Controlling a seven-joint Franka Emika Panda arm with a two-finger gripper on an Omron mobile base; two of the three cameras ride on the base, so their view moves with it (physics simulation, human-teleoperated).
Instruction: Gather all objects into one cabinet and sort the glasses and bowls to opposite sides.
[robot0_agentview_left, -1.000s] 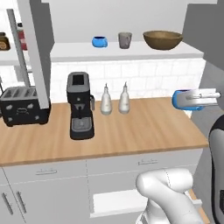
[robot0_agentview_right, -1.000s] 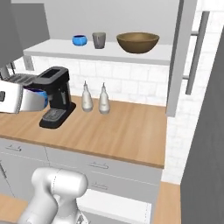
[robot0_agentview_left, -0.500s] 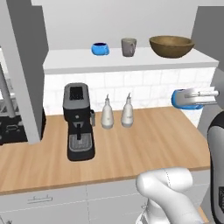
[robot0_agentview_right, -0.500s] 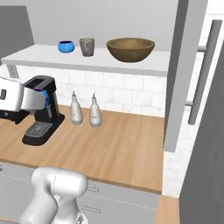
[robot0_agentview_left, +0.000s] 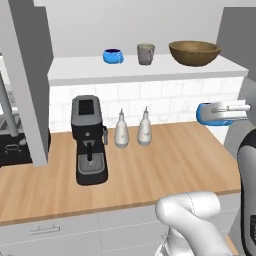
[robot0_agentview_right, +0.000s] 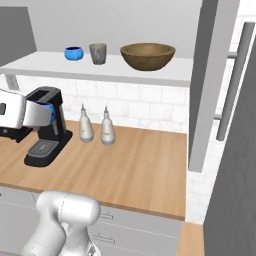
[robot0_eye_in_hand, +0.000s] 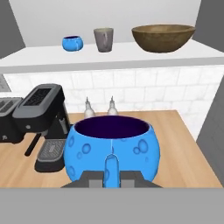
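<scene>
Here claw (robot0_eye_in_hand: 113, 177) pinches blue mug (robot0_eye_in_hand: 112, 148) over wood counter (robot0_agentview_left: 165, 165), shelf (robot0_agentview_left: 150, 70) w/ bowl above.

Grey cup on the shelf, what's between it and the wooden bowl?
Nothing: bare white shelf separates the grey cup from the brown wooden bowl. The hand view shows it clearly, and both base views agree.

— What's closest to you?
— A bright blue dimpled mug (robot0_eye_in_hand: 112, 148), handle toward you.
— And up on the white shelf board (robot0_eye_in_hand: 131, 54)?
— You see a small blue mug (robot0_eye_in_hand: 72, 43), grey cup (robot0_eye_in_hand: 103, 40), wide brown wooden bowl (robot0_eye_in_hand: 163, 37).
</scene>
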